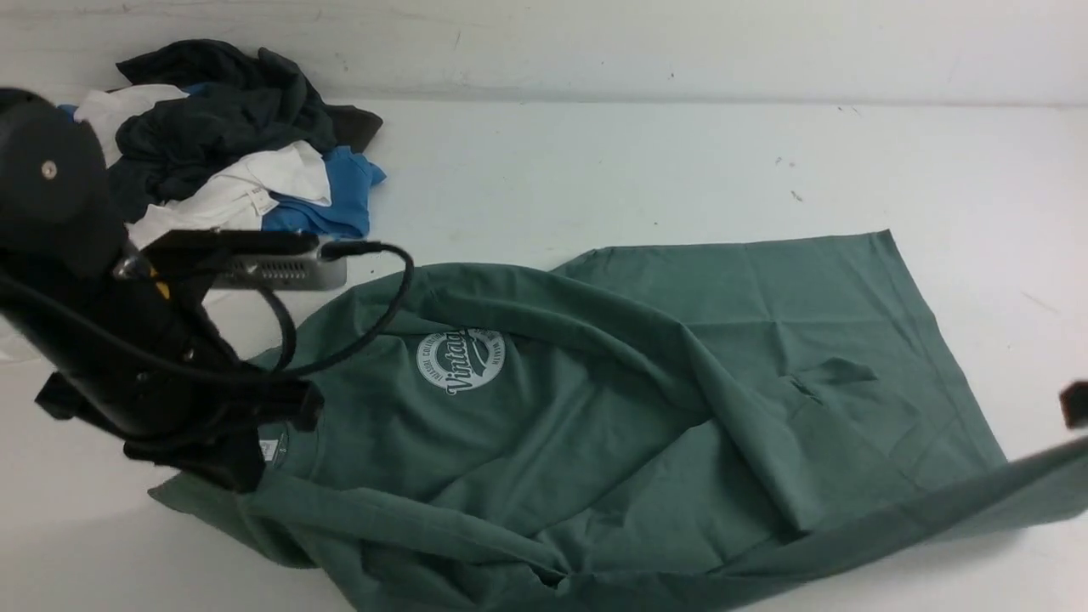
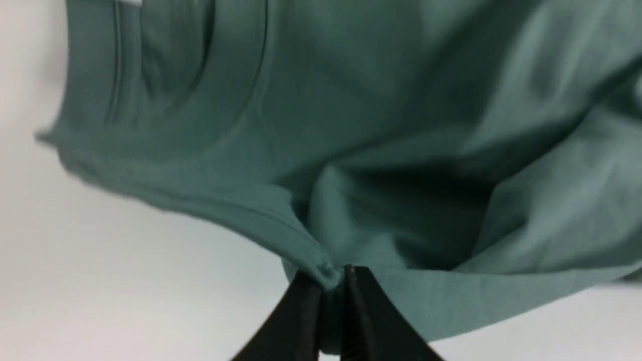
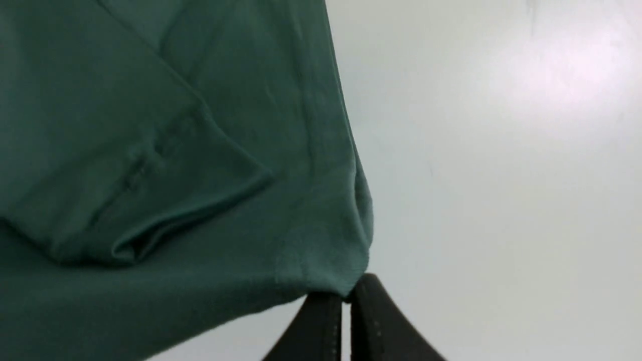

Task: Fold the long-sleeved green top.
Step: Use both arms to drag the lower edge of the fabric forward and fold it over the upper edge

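Observation:
The green long-sleeved top [image 1: 646, 408] lies rumpled across the table's front, its round white "Vintage" logo [image 1: 460, 360] facing up. A sleeve lies folded across the body. My left gripper [image 1: 251, 476] is at the top's left end, beside the white neck tag [image 1: 274, 448]. In the left wrist view the left gripper [image 2: 333, 278] is shut on a bunched fold of the top [image 2: 351, 125] near the collar. My right gripper [image 3: 346, 298] is shut on a hem corner of the top [image 3: 200, 150]. In the front view only a black bit of it [image 1: 1075, 404] shows at the right edge, with cloth stretched towards it.
A pile of dark grey, white and blue garments [image 1: 238, 144] lies at the back left of the white table [image 1: 646, 161]. My left arm and its cable [image 1: 365, 323] hang over the top's left end. A wall edge runs along the back.

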Controlling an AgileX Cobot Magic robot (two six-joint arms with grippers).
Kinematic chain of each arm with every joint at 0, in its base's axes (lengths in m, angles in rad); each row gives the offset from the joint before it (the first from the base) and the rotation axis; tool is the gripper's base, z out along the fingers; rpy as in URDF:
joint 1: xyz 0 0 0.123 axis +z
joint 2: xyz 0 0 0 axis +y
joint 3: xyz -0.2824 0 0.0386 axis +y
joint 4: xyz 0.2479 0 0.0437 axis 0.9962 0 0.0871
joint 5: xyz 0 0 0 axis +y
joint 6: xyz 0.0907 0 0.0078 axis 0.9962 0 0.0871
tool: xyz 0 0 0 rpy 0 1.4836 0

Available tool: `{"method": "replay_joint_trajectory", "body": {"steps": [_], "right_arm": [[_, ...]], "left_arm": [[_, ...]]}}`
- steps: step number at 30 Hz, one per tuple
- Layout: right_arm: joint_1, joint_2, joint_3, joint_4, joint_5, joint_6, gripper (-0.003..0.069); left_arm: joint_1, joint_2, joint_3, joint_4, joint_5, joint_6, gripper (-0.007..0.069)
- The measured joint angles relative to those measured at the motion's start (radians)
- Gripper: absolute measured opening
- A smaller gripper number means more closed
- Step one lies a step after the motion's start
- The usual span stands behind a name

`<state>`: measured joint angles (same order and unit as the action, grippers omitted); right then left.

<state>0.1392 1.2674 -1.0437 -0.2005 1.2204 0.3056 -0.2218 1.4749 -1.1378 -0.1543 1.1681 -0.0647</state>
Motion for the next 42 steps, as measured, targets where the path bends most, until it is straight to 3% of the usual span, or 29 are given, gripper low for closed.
{"method": "replay_joint_trajectory", "body": {"steps": [12, 20, 26, 36, 38, 42], "right_arm": [[-0.009, 0.478, -0.654, 0.004, 0.025, -0.024, 0.0001], [-0.043, 0.791, -1.037, 0.031, 0.027, -0.024, 0.0002], [-0.051, 0.975, -1.169, 0.037, -0.049, -0.022, 0.0002], [-0.094, 1.139, -1.191, 0.041, -0.26, 0.059, 0.0006], [-0.094, 1.157, -1.192, 0.042, -0.292, 0.06, 0.0022], [-0.094, 1.185, -1.192, 0.041, -0.317, 0.059, 0.0129]], "left_arm": [[0.087, 0.327, -0.535, -0.049, 0.063, -0.002, 0.0027], [0.143, 0.521, -0.769, -0.085, 0.065, -0.061, 0.0027], [0.185, 0.639, -0.851, -0.094, 0.064, -0.118, 0.0027], [0.218, 0.757, -0.854, -0.098, -0.003, -0.139, 0.0027], [0.218, 0.769, -0.854, -0.104, -0.021, -0.139, 0.0027], [0.218, 0.776, -0.854, -0.108, -0.048, -0.132, 0.0038]]}}
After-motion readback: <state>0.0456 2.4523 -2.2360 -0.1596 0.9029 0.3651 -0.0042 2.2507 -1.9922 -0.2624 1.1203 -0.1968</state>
